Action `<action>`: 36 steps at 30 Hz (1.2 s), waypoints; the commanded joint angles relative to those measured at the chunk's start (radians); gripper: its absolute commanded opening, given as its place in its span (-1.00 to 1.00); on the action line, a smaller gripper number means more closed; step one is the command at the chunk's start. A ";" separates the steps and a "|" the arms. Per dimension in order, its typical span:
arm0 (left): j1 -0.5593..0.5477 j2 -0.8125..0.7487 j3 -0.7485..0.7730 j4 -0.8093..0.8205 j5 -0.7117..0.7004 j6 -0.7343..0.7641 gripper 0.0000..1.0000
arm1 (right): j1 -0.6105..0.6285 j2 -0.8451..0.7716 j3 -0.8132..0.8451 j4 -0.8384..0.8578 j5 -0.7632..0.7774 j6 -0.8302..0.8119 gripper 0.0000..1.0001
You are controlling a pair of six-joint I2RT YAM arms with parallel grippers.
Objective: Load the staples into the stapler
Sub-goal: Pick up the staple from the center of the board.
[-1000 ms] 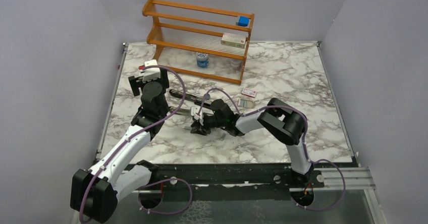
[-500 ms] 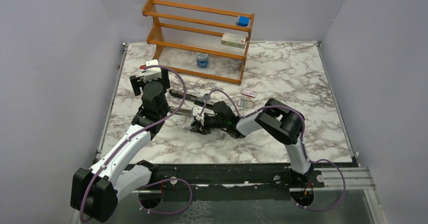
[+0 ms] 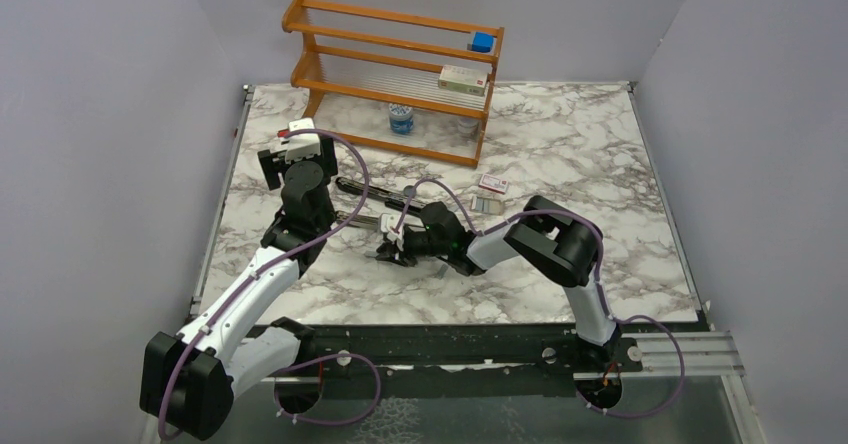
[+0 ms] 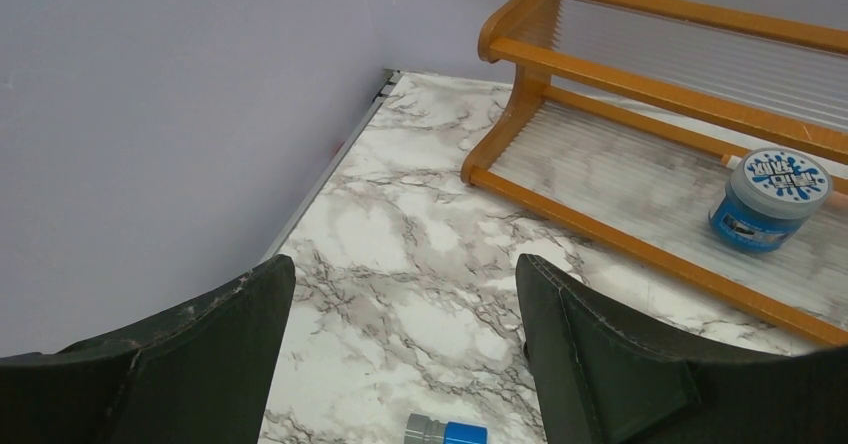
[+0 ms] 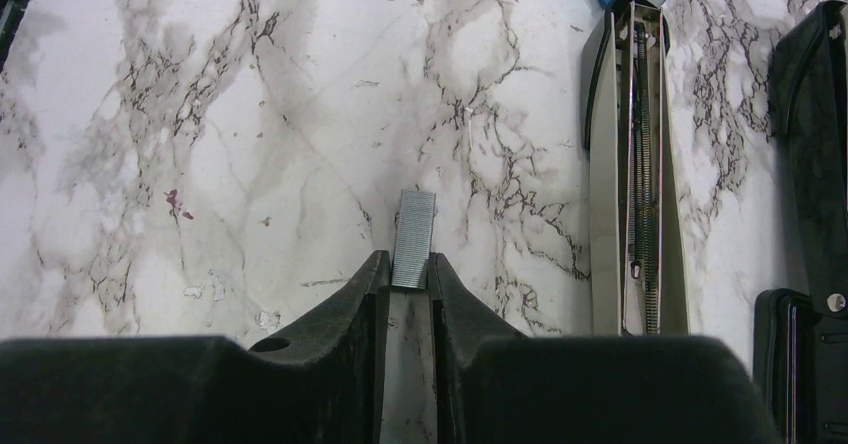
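A short grey strip of staples [image 5: 414,236] lies on the marble, its near end pinched between my right gripper's [image 5: 413,267] fingertips, which press on both its sides. The stapler lies open just to the right in the right wrist view: a silver channel with its spring [image 5: 635,164] and a black bar [image 5: 815,144]. From above, the stapler [image 3: 368,193] shows as two bars between the arms, with my right gripper [image 3: 386,252] low beside them. My left gripper [image 4: 400,294] hangs open over bare marble near the back left, holding nothing.
A small grey-and-blue cylinder [image 4: 447,431] lies under the left gripper, at the channel's far end. A red-and-white box [image 3: 493,184] and more staple strips [image 3: 488,203] lie further right. The wooden rack [image 3: 395,74] at the back holds a blue tub [image 3: 401,117].
My right gripper's jaws have narrowed onto the staple strip and the arm has settled slightly left. The left arm has stayed still.
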 commanded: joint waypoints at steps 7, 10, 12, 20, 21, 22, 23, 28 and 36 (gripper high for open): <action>0.005 -0.002 0.012 -0.004 0.023 -0.017 0.67 | 0.006 0.063 -0.029 -0.171 0.061 -0.018 -0.77; 0.004 -0.002 0.012 -0.005 0.023 -0.015 0.67 | 0.006 0.028 -0.025 -0.152 0.058 0.012 -0.83; 0.005 -0.001 0.013 -0.006 0.025 -0.016 0.67 | 0.006 -0.008 -0.011 -0.150 0.049 0.032 -0.87; 0.004 0.011 0.042 -0.062 0.070 -0.051 0.64 | 0.006 -0.174 -0.023 -0.125 0.049 0.107 -0.98; 0.005 0.009 0.043 -0.065 0.069 -0.051 0.64 | 0.005 -0.196 -0.038 -0.127 0.069 0.104 -0.99; 0.005 0.007 0.043 -0.067 0.066 -0.051 0.64 | 0.004 -0.223 -0.054 -0.136 0.088 0.097 -0.99; 0.005 0.006 0.043 -0.068 0.062 -0.051 0.64 | -0.001 -0.248 -0.072 -0.145 0.099 0.089 -0.99; 0.004 0.013 0.054 -0.088 0.066 -0.057 0.64 | -0.074 -0.374 -0.144 -0.173 0.114 0.089 -0.99; 0.004 0.072 0.094 -0.155 0.151 -0.060 0.59 | -0.188 -0.473 -0.150 -0.265 0.163 0.093 -0.99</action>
